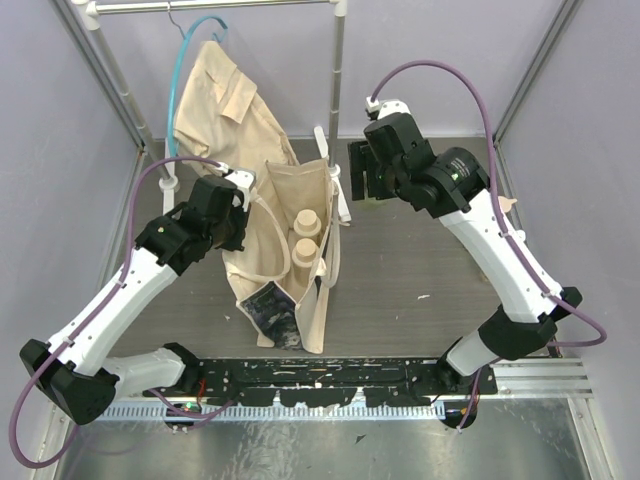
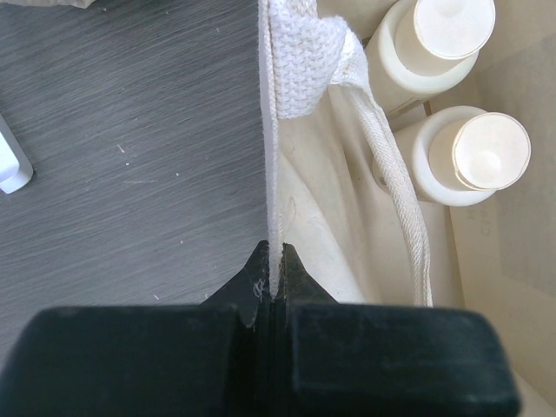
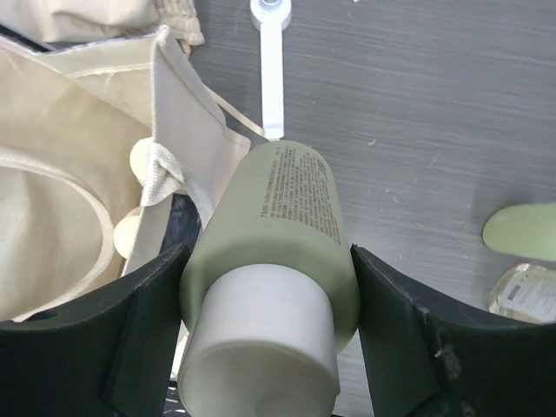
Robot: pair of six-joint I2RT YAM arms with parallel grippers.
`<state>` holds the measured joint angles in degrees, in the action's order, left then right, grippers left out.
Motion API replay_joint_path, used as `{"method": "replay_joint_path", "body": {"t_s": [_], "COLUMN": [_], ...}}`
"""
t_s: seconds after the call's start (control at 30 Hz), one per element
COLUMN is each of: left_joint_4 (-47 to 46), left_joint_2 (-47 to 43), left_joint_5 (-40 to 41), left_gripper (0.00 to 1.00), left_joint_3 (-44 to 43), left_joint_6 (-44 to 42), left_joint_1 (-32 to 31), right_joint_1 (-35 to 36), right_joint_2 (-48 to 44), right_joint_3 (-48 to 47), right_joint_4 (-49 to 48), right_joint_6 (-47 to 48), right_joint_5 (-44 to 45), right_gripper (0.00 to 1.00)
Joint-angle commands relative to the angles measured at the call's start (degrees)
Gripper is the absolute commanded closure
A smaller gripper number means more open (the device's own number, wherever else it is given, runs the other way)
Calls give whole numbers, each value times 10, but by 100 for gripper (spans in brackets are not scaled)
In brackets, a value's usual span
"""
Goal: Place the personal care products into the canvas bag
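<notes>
**Figure. Loading of the bag, three views.**

Top view: the canvas bag lies on the table at centre frame, mouth open, dark printed panel toward the lower edge. Two cream bottles lie inside, one above the other in the frame. A tan shirt hangs at upper left, behind the bag.

Left wrist view: the left gripper is fully closed, pinching the bag's thin left rim between its tips. This appears to hold the mouth open. The two cream bottles show at upper right, beside a woven handle.

Right wrist view: the right gripper is closed part-way around a yellow-green bottle, fingers pressing opposite sides of the body just below the cream cap. The bottle points away from the camera, its far end over the table just beside the bag's right edge, not yet over the mouth. An amber bottle and a pale green object, both cut by the right edge, lie on the table.

Handling, judged: the bottle looks rigid, smooth and fairly light. Its round wall may roll or slip between flat fingers, so a grip across the mid-body is safest. The bag is limp cloth and will sag unless held by the rim.
</notes>
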<state>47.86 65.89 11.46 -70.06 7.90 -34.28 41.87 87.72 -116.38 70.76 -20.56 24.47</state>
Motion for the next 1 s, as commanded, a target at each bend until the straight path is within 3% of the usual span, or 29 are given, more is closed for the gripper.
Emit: {"method": "replay_joint_path", "body": {"t_s": [0.0, 0.2, 0.6, 0.83, 0.97], "left_joint_4": [-39, -39, -43, -37, -29], "left_joint_2": [-9, -5, -3, -2, -4], "left_joint_5": [8, 9, 10, 17, 28], "left_gripper": [100, 100, 100, 100, 100], "left_joint_3": [1, 0, -3, -25, -38], "left_joint_6": [-6, -3, 6, 9, 7], "left_joint_1": [-1, -2, -2, -2, -1], "right_joint_1": [1, 5, 39, 52, 58], "right_joint_2": [-26, -11, 16, 44, 78], "right_joint_3": [-38, -76, -98, -23, -34], "right_joint_4": [-125, -209, -259, -268, -228], "right_joint_6": [76, 111, 133, 107, 84], "right_joint_5": [-55, -188, -260, -316, -337], "right_gripper": [99, 99, 99, 99, 99]}}
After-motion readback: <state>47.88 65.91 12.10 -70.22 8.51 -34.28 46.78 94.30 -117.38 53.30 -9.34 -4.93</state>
